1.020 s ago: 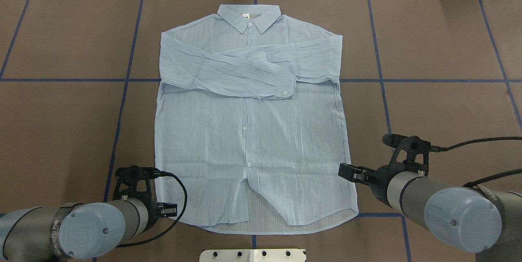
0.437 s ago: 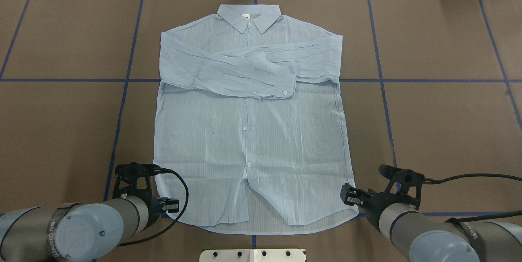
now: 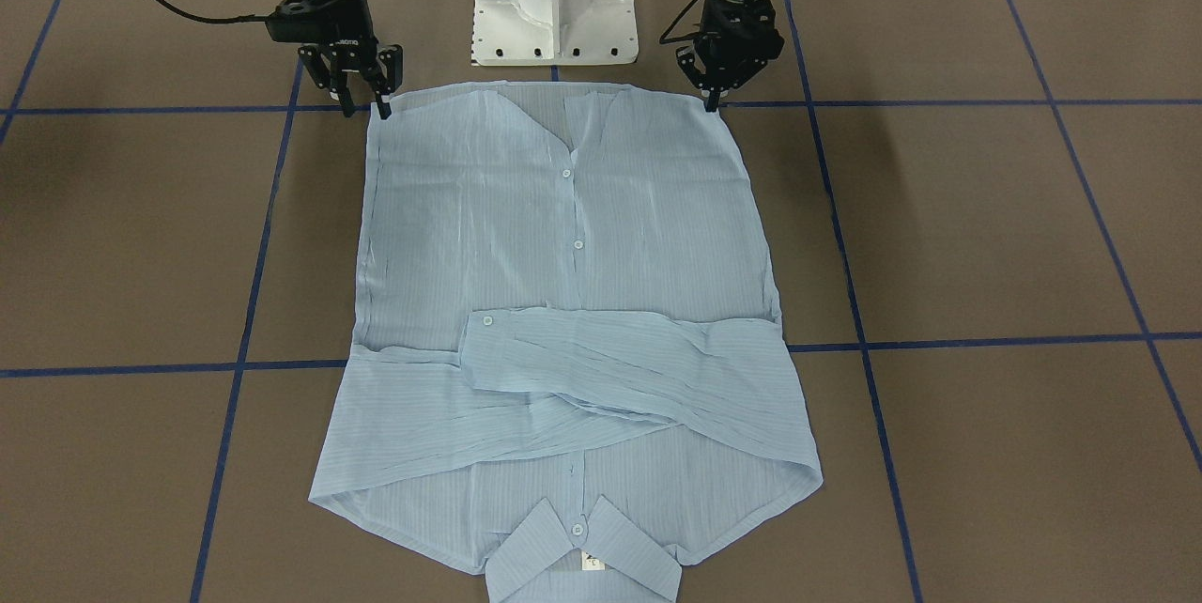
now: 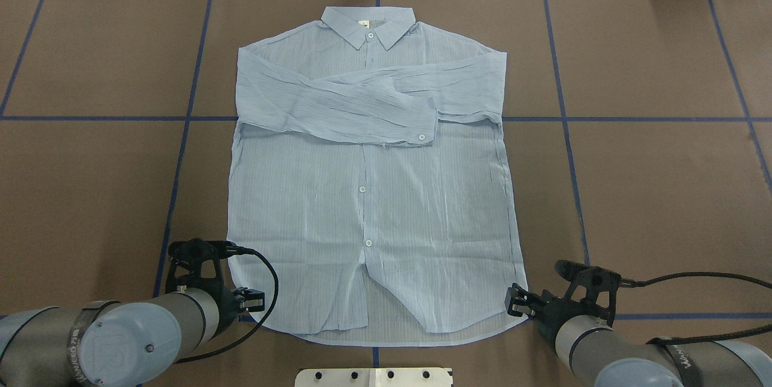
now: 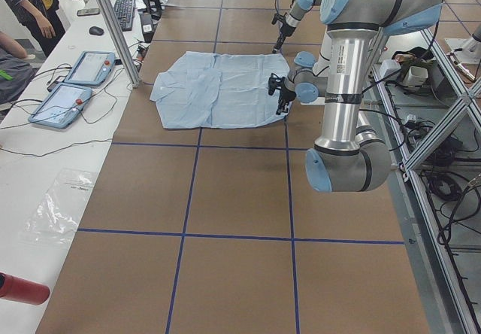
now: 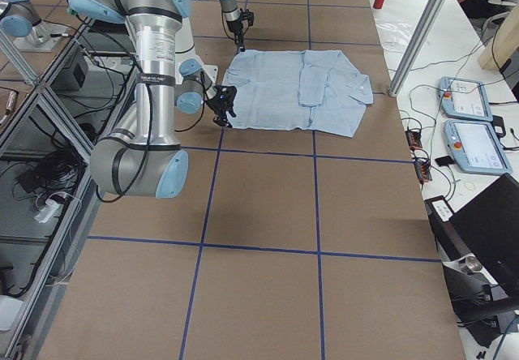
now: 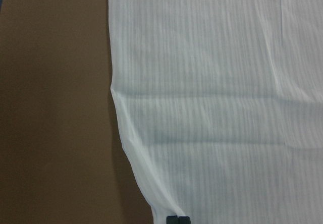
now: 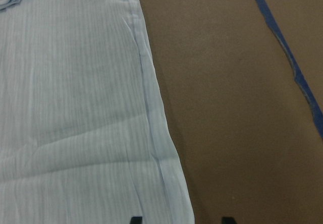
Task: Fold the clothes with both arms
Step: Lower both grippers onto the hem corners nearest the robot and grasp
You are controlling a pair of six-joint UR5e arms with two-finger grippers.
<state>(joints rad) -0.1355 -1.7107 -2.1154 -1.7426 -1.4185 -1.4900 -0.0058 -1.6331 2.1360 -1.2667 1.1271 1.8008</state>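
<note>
The left wrist view's bottom edge cuts the left gripper (image 7: pixel 178 219) down to two dark tips pressed together. The shirt (image 7: pixel 212 108) runs out of frame right at the jaws, so whether any cloth lies between them cannot be told. In the right wrist view only two tip stubs of the right gripper (image 8: pixel 180 220) show, set apart, and the shirt's edge leaves the frame between the jaws. In the overhead view the left arm (image 4: pixel 132 339) and right arm (image 4: pixel 627 363) are cropped at the bottom edge and cover most of their own fingers. The front view crops the collar (image 3: pixel 582 565), far ahead of the jaws. In both side views the grippers are too small to judge.
</note>
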